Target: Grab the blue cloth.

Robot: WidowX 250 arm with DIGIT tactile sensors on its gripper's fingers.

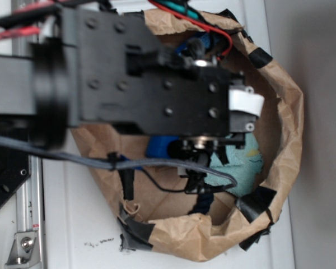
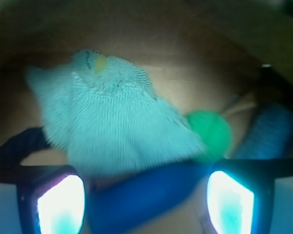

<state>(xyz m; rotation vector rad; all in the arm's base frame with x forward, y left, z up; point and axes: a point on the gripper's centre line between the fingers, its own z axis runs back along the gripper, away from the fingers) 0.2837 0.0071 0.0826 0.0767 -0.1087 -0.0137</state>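
Teal terry, the blue cloth (image 2: 112, 117) lies crumpled on the brown paper bag's (image 1: 288, 129) floor. A blue bottle (image 2: 146, 195), green ball (image 2: 211, 132) and dark rope (image 2: 17, 146) crowd it. The gripper (image 2: 145, 202) hangs above, jaws apart and empty. The white surface (image 1: 73, 224) carries the bag.

Lab bench, aluminium rail (image 1: 31, 196), taped paper bin (image 1: 285, 112)

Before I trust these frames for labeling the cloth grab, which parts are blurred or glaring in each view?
Exterior view: the arm fills the frame's upper left, soft-focused, hiding part of the paper bag; only a corner of the blue cloth shows. Wrist view: everything is blurred, the cloth least; the pincer fingers glare bright white-cyan.
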